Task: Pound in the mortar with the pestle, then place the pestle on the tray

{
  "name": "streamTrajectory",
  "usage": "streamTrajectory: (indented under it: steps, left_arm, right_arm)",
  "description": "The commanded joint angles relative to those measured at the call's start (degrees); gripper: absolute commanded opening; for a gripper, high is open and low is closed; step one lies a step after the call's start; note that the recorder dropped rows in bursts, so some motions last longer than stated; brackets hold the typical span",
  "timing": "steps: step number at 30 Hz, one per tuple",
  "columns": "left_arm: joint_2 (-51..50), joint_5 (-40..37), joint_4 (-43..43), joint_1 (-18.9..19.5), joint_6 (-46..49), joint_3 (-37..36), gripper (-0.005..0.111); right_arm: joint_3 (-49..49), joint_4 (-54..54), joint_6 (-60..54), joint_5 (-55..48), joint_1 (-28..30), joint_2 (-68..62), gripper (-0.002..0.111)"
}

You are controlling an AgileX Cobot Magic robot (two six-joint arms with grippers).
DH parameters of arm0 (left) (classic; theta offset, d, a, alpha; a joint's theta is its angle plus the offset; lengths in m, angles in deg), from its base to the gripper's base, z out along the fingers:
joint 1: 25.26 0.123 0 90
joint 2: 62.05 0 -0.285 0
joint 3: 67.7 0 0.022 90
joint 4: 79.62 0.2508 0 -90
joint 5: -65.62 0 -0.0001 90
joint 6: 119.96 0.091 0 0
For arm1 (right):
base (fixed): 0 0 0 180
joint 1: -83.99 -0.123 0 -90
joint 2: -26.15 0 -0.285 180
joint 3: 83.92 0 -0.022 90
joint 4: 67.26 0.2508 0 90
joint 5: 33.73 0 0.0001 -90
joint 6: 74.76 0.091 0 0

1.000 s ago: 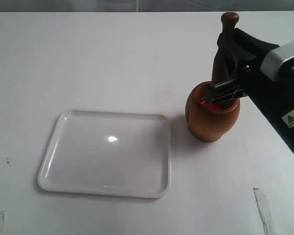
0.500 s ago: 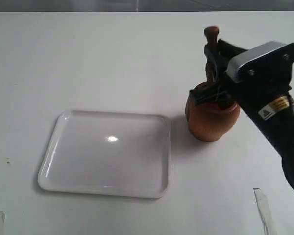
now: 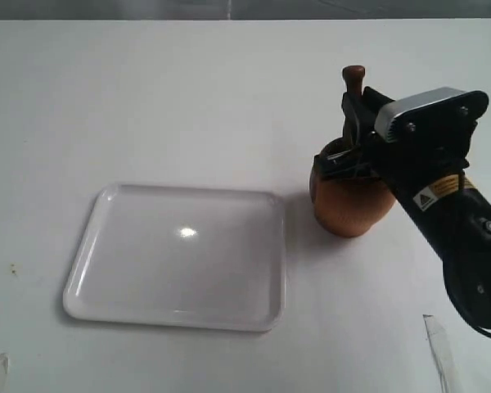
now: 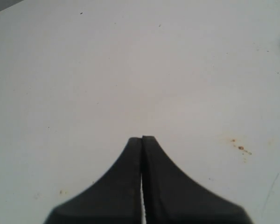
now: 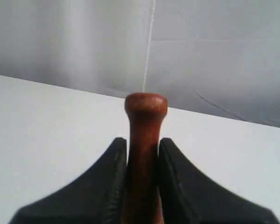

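Note:
The light-brown wooden mortar [image 3: 348, 209] stands on the white table, right of the white tray [image 3: 180, 258]. The dark reddish pestle [image 3: 353, 82] stands upright in the mortar, its knobbed handle poking up above my right gripper [image 3: 352, 135]. That gripper is shut on the pestle's shaft; in the right wrist view the pestle [image 5: 144, 135] sits clamped between the two black fingers of the right gripper [image 5: 143, 142]. The pestle's thick end is hidden inside the mortar and behind the gripper. My left gripper [image 4: 142, 138] is shut with nothing in it, over bare table.
The tray lies with nothing on it at the centre left. A strip of clear tape [image 3: 438, 348] lies near the front right corner. Small brown specks [image 4: 240, 148] mark the table under the left gripper.
The right gripper has lowered and shifted left with the pestle, pushing it deeper into the mortar; the knob stands lower than a second ago. Mortar and tray have not moved.

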Motion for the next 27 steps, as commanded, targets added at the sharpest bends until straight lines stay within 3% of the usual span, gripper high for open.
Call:
streamTrajectory:
  steps: [1, 7, 10, 20, 27]
  left_arm:
    - [0.1, 0.2, -0.4, -0.4, -0.5, 0.0, 0.0]
    - [0.1, 0.2, -0.4, -0.4, -0.5, 0.0, 0.0]
    - [0.1, 0.2, -0.4, -0.4, -0.5, 0.0, 0.0]
    - [0.1, 0.2, -0.4, -0.4, -0.5, 0.0, 0.0]
    - [0.1, 0.2, -0.4, -0.4, -0.5, 0.0, 0.0]
  right_arm:
    - [-0.2, -0.1, -4.1, -2.6, 0.5, 5.2, 0.0]
    - [-0.1, -1.4, -5.7, -2.6, 0.5, 20.5, 0.0]
    - [0.4, -1.6, -3.8, -2.6, 0.5, 19.5, 0.0]
    - [1.9, -2.9, 0.8, -2.6, 0.5, -0.6, 0.0]
    - [0.4, -4.2, -2.6, -2.6, 0.5, 9.7, 0.0]
